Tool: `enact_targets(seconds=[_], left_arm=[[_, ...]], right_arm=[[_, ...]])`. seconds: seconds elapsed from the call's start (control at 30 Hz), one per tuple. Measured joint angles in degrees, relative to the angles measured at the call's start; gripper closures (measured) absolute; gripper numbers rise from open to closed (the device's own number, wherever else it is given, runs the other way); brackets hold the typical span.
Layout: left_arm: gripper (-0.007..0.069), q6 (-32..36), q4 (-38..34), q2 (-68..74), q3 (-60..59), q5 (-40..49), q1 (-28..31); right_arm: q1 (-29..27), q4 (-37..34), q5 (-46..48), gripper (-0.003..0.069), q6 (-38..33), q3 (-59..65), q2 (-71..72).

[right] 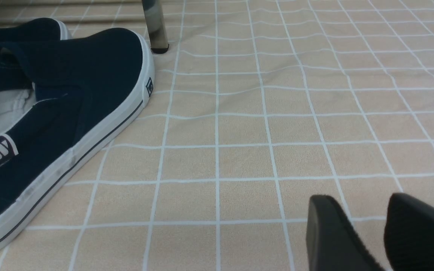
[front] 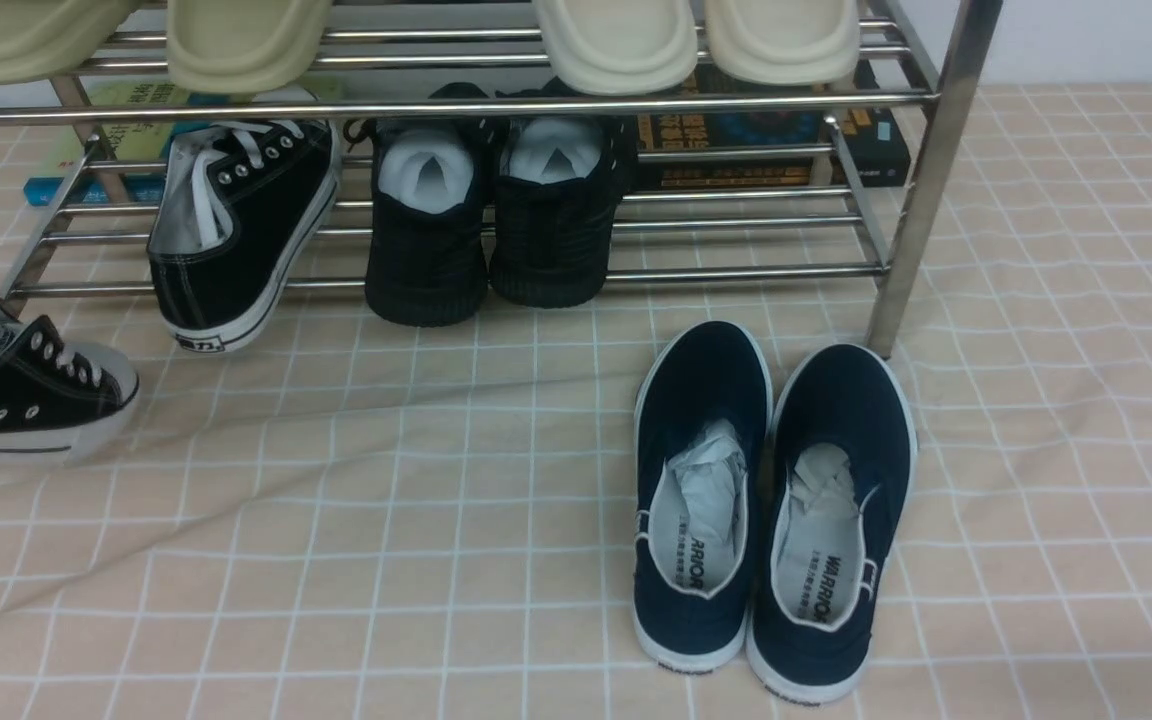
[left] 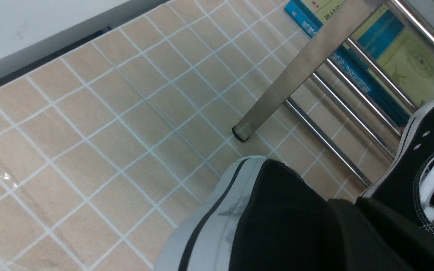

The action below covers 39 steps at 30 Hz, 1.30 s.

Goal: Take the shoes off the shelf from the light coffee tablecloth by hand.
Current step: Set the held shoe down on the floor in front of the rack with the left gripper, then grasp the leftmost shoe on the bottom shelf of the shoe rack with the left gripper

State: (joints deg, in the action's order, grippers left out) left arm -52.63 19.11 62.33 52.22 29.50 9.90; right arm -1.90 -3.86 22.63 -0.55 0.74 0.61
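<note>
The left tool is clamped tight on the canvas of one black lace-up sneaker. The sneaker is held up above the beige checked tablecloth, just in front of the chrome shoe rack. Its mate leans on the rack's lower bars. The right tool stands slightly apart and empty, low over the cloth near the navy slip-ons.

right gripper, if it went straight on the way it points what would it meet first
Probably only bare tablecloth: the right gripper points clear of the navy slip-on and shelf leg, though depth is unclear.
</note>
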Motion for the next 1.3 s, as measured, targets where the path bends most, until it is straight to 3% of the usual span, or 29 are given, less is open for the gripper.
enact_targets(seconds=[0.33,0.57,0.67,0.8,0.93,1.13,1.3], left_arm=[[0.0601,0.8,0.1,7.4,0.6,-2.3,0.0],[0.0599,12.0,-1.7,8.0,0.6,15.4,0.0],[0.0594,18.4,-7.5,8.8,0.0,23.4,0.0],[0.0580,24.3,-12.7,8.9,-0.1,25.1,0.0],[0.0520,29.3,-14.7,9.0,0.0,24.4,0.0],[0.0352,30.6,-13.6,10.1,0.9,24.6,0.0],[0.0298,30.6,-14.3,10.1,7.8,27.8,0.0]], right_arm=[[0.0,0.0,0.0,0.0420,0.0,0.0,0.0],[0.0,0.0,0.0,0.0420,0.0,0.0,0.0],[0.0,0.0,0.0,0.0420,0.0,0.0,0.0],[0.0,0.0,0.0,0.0419,0.0,0.0,0.0],[0.0,0.0,0.0,0.0419,0.0,0.0,0.0],[0.0,0.0,0.0,0.0419,0.0,0.0,0.0],[0.0,0.0,0.0,0.0419,0.0,0.0,0.0]])
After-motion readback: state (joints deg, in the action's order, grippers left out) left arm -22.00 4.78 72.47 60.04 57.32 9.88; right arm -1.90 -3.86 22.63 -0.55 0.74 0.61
